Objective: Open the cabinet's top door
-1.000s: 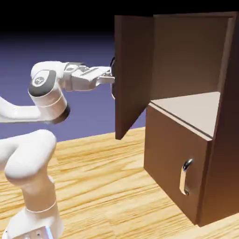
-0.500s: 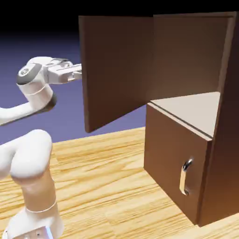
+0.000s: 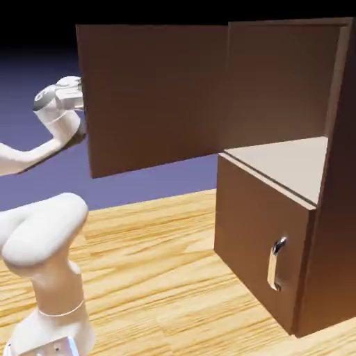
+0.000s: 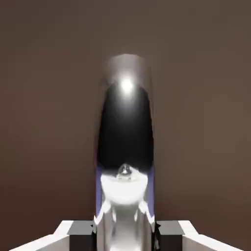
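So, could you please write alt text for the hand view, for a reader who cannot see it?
A curved silver handle fills the middle of the picture, running up from between the two grey fingers at the bottom edge. Behind it, the flat dark-brown top door covers the whole background.

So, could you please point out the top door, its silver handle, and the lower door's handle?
top door (image 3: 156, 94): exterior view, middle of the swung-open brown panel.
top door's handle (image 4: 125, 127): hand view, middle of the curved silver bar.
lower door's handle (image 3: 276, 264): exterior view, middle of the small silver bar.
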